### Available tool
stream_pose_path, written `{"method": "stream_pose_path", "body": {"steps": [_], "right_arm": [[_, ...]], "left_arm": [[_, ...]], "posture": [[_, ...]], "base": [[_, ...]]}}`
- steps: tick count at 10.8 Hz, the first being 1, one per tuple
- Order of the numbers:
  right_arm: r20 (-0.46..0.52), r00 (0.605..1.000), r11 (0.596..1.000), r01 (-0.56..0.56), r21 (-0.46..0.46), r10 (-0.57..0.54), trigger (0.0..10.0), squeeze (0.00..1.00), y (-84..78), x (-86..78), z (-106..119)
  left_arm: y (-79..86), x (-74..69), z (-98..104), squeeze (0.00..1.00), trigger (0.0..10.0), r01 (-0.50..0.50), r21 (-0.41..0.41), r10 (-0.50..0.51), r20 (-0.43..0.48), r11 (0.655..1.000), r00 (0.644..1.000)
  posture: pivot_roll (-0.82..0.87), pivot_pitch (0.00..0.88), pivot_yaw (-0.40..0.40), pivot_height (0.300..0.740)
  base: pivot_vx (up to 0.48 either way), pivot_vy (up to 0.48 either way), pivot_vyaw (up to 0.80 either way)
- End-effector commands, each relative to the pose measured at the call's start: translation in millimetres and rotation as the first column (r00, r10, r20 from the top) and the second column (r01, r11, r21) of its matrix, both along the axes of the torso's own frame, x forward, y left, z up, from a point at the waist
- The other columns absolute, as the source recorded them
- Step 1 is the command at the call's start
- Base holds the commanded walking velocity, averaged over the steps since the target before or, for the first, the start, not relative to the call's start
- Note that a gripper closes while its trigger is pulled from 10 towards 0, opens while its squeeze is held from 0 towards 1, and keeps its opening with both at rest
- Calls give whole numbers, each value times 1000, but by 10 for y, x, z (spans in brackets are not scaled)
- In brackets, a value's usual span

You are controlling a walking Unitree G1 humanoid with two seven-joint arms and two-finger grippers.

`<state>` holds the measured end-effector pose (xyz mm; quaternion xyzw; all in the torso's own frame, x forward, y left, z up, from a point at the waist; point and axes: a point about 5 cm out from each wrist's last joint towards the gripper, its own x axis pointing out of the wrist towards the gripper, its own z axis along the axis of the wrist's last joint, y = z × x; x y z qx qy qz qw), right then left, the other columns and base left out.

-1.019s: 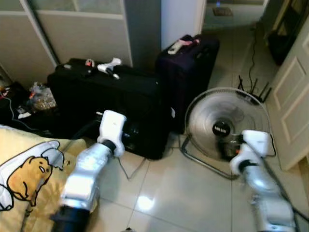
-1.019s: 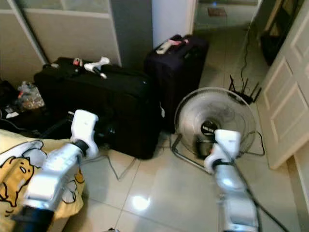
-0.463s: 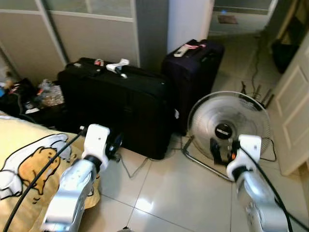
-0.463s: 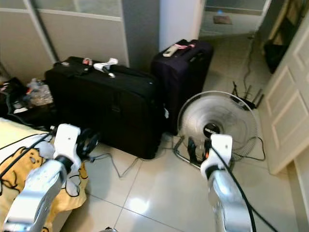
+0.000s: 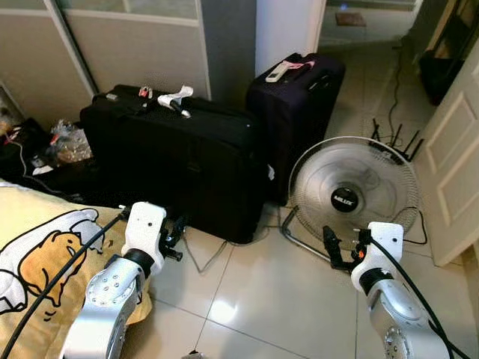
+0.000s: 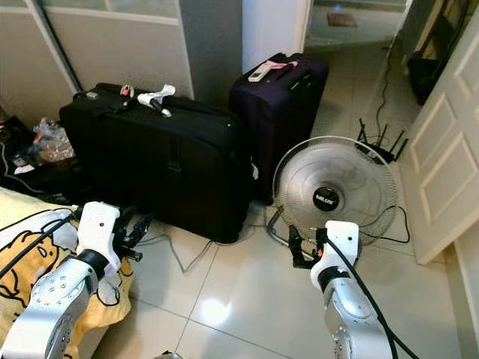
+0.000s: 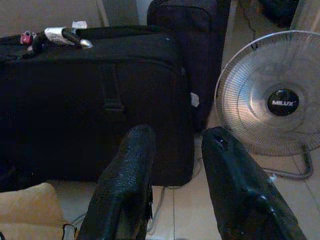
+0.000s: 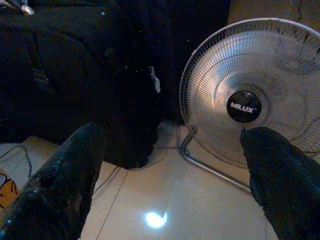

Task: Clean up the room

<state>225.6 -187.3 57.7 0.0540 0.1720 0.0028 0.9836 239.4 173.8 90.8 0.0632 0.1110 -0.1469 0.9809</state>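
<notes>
The pale tiled floor (image 5: 262, 299) carries everything here. Largest on it is the wide black suitcase (image 5: 176, 161), lying toward 10 o'clock of the head view in front of the sliding wardrobe doors (image 5: 120, 45). On its top, near the handle, lies a crumpled white tag or wrapper (image 5: 174, 97). Just beside it at 12 o'clock stands the upright dark purple suitcase (image 5: 296, 105), with a pink and white tag on its top.

At 3 o'clock of the centre is the round floor fan (image 5: 352, 196), its grille tilted upward on a metal loop stand, touching the floor close to the purple suitcase. A white panelled door (image 5: 456, 164) stands ajar at the far 3 o'clock edge.

At 8 o'clock, the corner of a bed shows a yellow blanket (image 5: 37, 262) with a cartoon print. A heap of small clutter (image 5: 60, 146) lies at 9 o'clock beside the black suitcase.

The left pincer (image 7: 175, 150) hovers low before the black suitcase, fingers a little apart, holding nothing. The right pincer (image 8: 172, 150) hangs before the fan, spread wide and empty.
</notes>
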Motion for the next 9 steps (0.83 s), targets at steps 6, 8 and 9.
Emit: {"method": "stream_pose_path", "body": {"steps": [6,8,9], "right_arm": [[7,1000,1000,-7,11,7,10000,0,19,1,27],[7,1000,1000,-7,11,7,10000,0,19,1,27],[7,1000,1000,-7,11,7,10000,0,19,1,27]], "left_arm": [[17,-7,16,0,10000,-5,14,5,1,1000,1000],[17,-7,16,0,10000,-5,14,5,1,1000,1000],[17,-7,16,0,10000,-5,14,5,1,1000,1000]], "posture": [[-14,0,62,740],[-14,0,62,740],[-14,0,62,740]], "base": [[0,0,0],[0,0,0],[0,0,0]]}}
